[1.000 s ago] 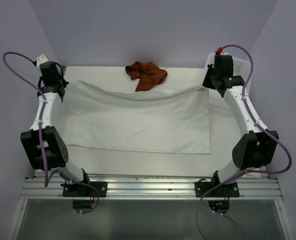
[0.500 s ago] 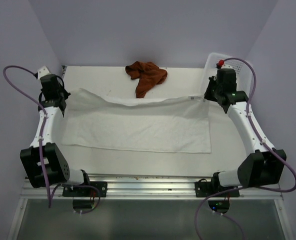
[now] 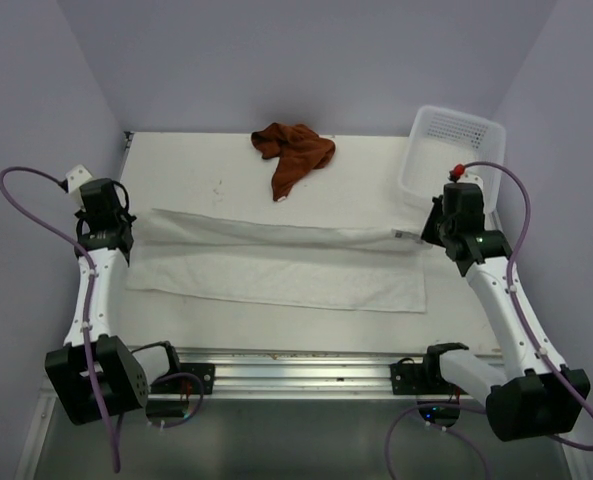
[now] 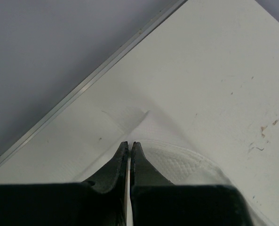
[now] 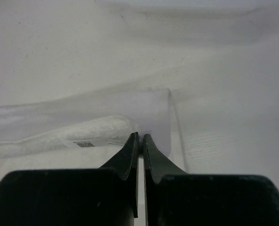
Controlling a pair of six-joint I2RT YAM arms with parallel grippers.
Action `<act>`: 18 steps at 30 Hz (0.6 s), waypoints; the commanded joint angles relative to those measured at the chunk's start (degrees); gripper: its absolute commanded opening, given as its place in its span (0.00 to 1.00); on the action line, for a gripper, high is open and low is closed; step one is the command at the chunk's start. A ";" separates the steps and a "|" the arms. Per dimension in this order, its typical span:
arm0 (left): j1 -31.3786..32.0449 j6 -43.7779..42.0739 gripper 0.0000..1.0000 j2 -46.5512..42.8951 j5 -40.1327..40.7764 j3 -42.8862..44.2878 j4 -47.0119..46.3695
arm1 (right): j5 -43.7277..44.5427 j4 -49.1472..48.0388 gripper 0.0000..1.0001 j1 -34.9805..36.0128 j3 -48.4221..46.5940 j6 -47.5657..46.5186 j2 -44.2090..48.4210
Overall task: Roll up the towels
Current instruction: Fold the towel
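The left gripper (image 4: 129,143) and right gripper (image 5: 140,135) clamp the white towel (image 3: 276,275), mid-frame; one fold is laid, so rolling appears barely begun. The brown towel (image 3: 294,150), upper centre, lies crumpled.

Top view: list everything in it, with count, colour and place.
white towel: 1, white, stretched across mid-table, far edge folded nearward
brown towel: 1, rust-brown, crumpled at far edge, centre
basket: 1, white, far right corner
table: 1, white, under everything
rail: 1, silver, near edge
left arm: 1, white-black, left side
right arm: 1, white-black, right side
left gripper: 1, black, shut on white towel's left end
right gripper: 1, black, shut on white towel's right end
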State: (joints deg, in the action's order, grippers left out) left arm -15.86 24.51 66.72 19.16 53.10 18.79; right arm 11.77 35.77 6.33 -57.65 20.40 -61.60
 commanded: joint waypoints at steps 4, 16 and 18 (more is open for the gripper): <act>-0.75 1.94 0.00 -7.64 4.58 -5.02 -0.76 | 2.21 2.90 0.00 -0.26 3.59 1.66 6.58; -0.75 2.12 0.00 -9.50 4.31 -10.03 -1.47 | -1.57 2.47 0.00 -0.26 11.32 1.74 12.03; -0.75 2.12 0.00 -9.76 4.40 -10.65 -1.38 | -1.66 2.38 0.00 -0.26 12.73 1.83 12.56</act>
State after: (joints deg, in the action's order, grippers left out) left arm -16.05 25.96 58.15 21.91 43.11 19.03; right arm 10.66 38.76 6.33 -46.48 21.87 -50.54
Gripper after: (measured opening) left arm 0.018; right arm 0.034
